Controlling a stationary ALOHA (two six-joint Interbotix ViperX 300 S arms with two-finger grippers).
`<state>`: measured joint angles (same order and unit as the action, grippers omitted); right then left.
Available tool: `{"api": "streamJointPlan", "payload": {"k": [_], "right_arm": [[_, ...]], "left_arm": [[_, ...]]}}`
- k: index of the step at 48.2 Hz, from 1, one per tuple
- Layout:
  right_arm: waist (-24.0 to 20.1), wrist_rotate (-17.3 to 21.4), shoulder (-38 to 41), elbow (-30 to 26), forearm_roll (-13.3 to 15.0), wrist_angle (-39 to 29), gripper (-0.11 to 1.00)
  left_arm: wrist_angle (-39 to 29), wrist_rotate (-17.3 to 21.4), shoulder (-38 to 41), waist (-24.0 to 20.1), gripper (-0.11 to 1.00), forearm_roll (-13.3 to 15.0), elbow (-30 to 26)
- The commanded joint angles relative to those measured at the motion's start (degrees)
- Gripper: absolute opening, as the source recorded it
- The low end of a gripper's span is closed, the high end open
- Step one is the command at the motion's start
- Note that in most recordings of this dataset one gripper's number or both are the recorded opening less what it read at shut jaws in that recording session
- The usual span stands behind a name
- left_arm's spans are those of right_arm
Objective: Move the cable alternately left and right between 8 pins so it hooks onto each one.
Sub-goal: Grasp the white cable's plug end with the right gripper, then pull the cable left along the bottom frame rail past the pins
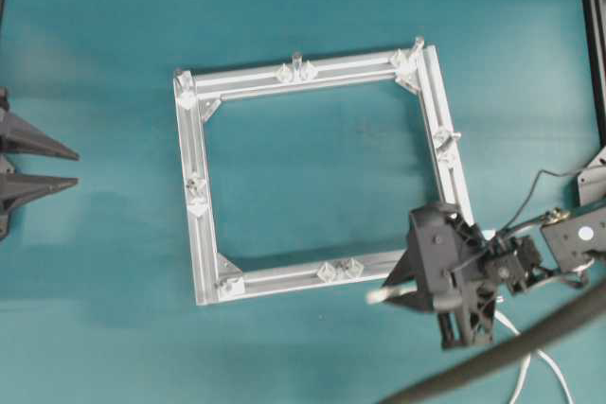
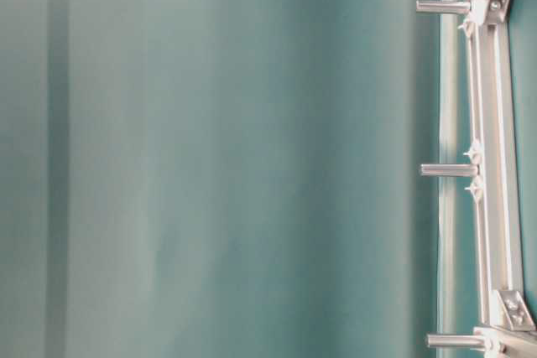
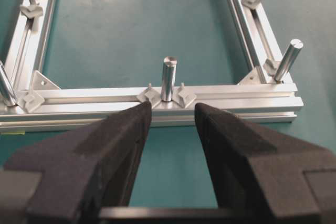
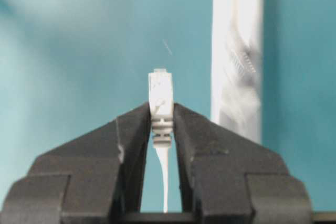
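- Overhead view: a square aluminium frame (image 1: 317, 177) lies on a teal table (image 1: 114, 309), with short upright pins (image 1: 295, 65) along its rails. The right gripper (image 1: 388, 290) hangs just outside the frame's lower-right corner, a pale plug tip showing at its fingertips. The white cable (image 1: 530, 366) trails away behind it, towards the bottom edge. No pin is wrapped yet. The left gripper (image 1: 78, 167) sits at the far left, well apart from the frame, fingers spread.
- Table-level view: turned sideways, it shows three bare pins (image 2: 449, 170) standing from the frame rail (image 2: 495, 207); no cable is near them.
- Left wrist view: the left gripper (image 3: 172, 113) is released and empty, looking at a middle pin (image 3: 168, 78).
- Right wrist view: the right gripper (image 4: 161, 113) is clenched on the cable's plug (image 4: 160, 100), cord hanging between the fingers (image 4: 131, 129); a blurred frame rail (image 4: 236, 56) stands beside it.
- Advice: keep the plug pinched firmly, carry it to the nearest corner pin, and pass low around its outer side with slack kept behind.
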<state>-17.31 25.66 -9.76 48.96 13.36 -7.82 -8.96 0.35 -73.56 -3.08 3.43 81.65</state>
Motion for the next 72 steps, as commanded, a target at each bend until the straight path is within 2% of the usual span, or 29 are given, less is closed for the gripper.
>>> {"api": "streamJointPlan", "payload": {"k": [1,6,16,23,33,43,72], "right_arm": [[1.8,1.6,-1.4,0.0,0.6,-1.9,0.17],[5.3,3.1,-1.4,-0.5,0.8,-2.8,0.17],[15.1,7.3,0.0,-4.0,0.8,-5.5,0.17],[17.9,8.0,4.5,-8.1,0.8,-6.9,0.17],[17.5,10.4,13.6,-18.4,0.6,-11.0,0.17],[16.7,10.9,17.6,-25.7,0.7,-12.3,0.17],[5.4,11.0,22.6,-31.8,0.6,-13.2,0.17]], "left_arm": [[0.5,-0.1,0.4,-0.2,0.51,-0.3,-0.4],[0.5,-0.2,0.4,-0.4,0.51,-0.3,-0.4],[0.5,-0.3,0.4,-0.4,0.51,-0.3,-0.5],[0.5,-0.3,0.4,-0.3,0.51,-0.3,-0.4],[0.5,-0.3,0.4,-0.4,0.51,-0.2,-0.4],[0.5,-0.3,0.4,-0.4,0.51,-0.2,-0.4],[1.0,-0.3,0.4,-0.3,0.51,-0.2,-0.1]]}}
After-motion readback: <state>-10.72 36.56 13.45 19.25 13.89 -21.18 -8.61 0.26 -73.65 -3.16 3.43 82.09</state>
